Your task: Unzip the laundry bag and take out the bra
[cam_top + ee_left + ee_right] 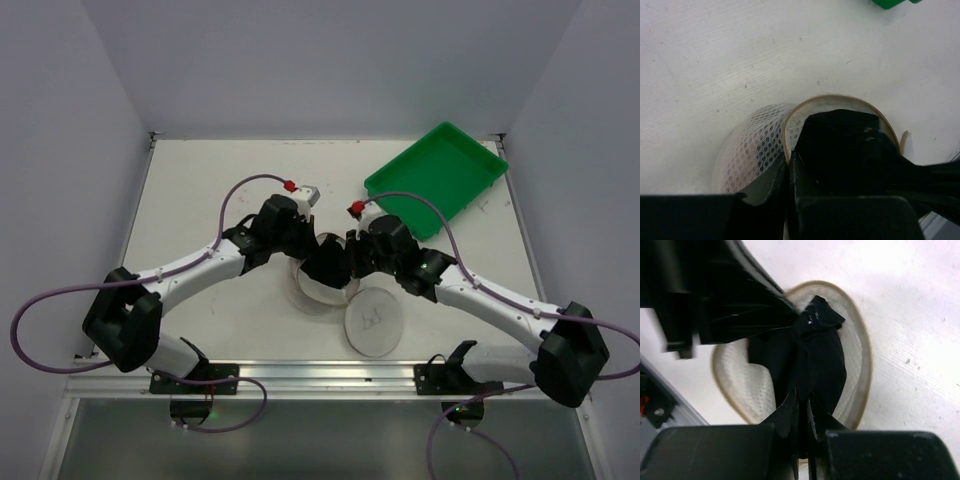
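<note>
The laundry bag (312, 292) stands open mid-table, a white mesh cylinder (754, 150) with a tan rim (860, 335). Its round white face with the small black bra drawing (373, 320) lies flat just in front of it. My left gripper (788, 172) is shut on the bag's rim at the left side. The black bra (822, 352) sits bunched in the bag's mouth. My right gripper (802, 402) is shut on a fold of the bra. In the top view both grippers meet over the bag, left gripper (308, 256) and right gripper (342, 266), and hide part of it.
A green rectangular tray (437, 178) rests at the far right of the table, its corner showing in the left wrist view (890, 3). The table's metal front rail (320, 375) runs along the near edge between the arm bases.
</note>
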Controlling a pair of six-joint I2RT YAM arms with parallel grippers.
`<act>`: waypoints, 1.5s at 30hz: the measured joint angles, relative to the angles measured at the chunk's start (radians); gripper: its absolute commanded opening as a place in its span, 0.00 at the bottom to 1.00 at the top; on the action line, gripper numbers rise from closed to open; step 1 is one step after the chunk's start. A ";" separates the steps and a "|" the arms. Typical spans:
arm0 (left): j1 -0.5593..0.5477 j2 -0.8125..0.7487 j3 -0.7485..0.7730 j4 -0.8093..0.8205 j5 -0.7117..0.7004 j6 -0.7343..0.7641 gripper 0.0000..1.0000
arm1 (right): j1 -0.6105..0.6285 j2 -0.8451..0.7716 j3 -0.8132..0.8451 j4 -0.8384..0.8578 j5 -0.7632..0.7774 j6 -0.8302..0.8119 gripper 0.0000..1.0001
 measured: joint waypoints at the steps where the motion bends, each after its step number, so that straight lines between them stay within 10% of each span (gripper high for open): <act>1: 0.003 -0.001 -0.001 0.000 -0.002 0.000 0.07 | 0.000 -0.029 -0.002 0.008 -0.011 -0.001 0.00; 30: 0.081 -0.055 -0.065 -0.029 -0.062 0.002 0.06 | -0.025 -0.424 0.078 0.012 0.092 -0.049 0.00; 45: 0.096 -0.064 -0.084 -0.032 -0.065 0.001 0.06 | -0.492 -0.266 0.219 0.012 0.203 0.037 0.00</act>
